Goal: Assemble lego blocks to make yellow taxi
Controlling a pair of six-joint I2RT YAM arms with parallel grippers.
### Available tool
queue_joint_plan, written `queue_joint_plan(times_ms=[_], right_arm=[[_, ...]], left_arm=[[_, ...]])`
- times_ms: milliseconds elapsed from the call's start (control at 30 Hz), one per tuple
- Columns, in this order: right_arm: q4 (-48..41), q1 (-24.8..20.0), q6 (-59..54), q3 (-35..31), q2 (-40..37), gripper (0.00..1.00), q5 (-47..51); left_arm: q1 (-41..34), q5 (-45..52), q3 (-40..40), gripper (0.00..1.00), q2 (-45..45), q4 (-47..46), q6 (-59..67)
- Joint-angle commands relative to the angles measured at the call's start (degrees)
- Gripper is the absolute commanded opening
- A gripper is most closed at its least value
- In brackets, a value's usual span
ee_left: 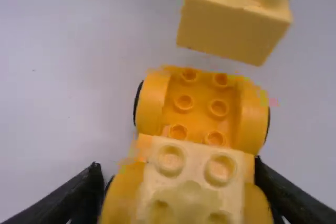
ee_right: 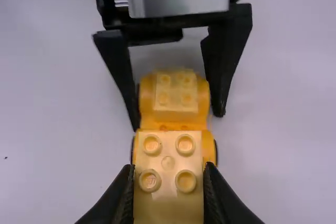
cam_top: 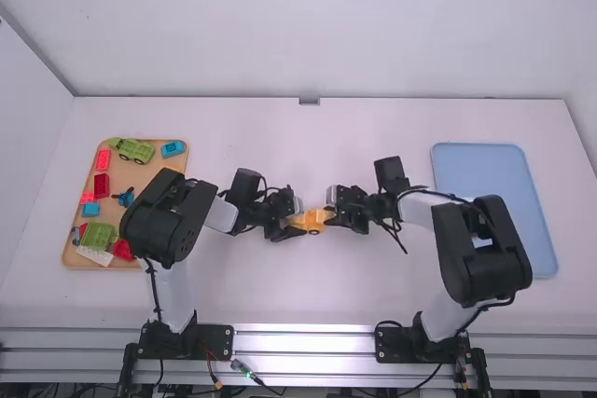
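Our left end effector is closing on an orange car base, its fingers along the two sides at one end. We judge that this grip will steady the base so that it cannot roll or twist while we build. A pale yellow block sits on that same end, between the fingers, and the other end is left uncovered with its round bumps facing up, ready to take a part.

Our right end effector is grasping a second yellow block by its sides. That leaves its top and underside free, which suits pressing it down onto the base. In the left wrist view it is apart from the base, near the uncovered end.

The half-made taxi is around the middle of the white counter, between the two end effectors. We cannot tell whether its wheels touch the counter. To the left, a tan tray holds other toy pieces; to the right lies a blue tray.

Next, we judge, the bumps must line up before we press; a tilted block could seat crookedly.
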Motion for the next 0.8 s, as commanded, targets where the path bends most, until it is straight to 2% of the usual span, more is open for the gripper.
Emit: queue_joint_plan(times_ms=[0,200,433,733,767], right_arm=[[-0.17,1.16,-0.22,1.18,-0.83,0.1,0.42],[0.15,2.62,0.76,1.16,-0.83,0.1,1.33],[0.96,3.8,2.21,1.18,0.11,0.1,2.8],[5.03,3.72,7.67,1.11,2.54,0.09,2.64],[5.46,3.85,8.35,1.11,2.91,0.09,2.67]], left_arm=[[-0.44,0.09,0.09,0.6,0.72,-0.26,1.33],[-0.48,1.66,-0.22,0.54,0.72,-2.49,5.79],[-0.35,1.62,-0.2,0.49,0.7,-3.28,5.51],[-0.55,1.64,-0.22,0.51,0.7,-3.21,4.63],[-0.52,1.57,-0.22,0.47,0.7,-3.21,4.68]])
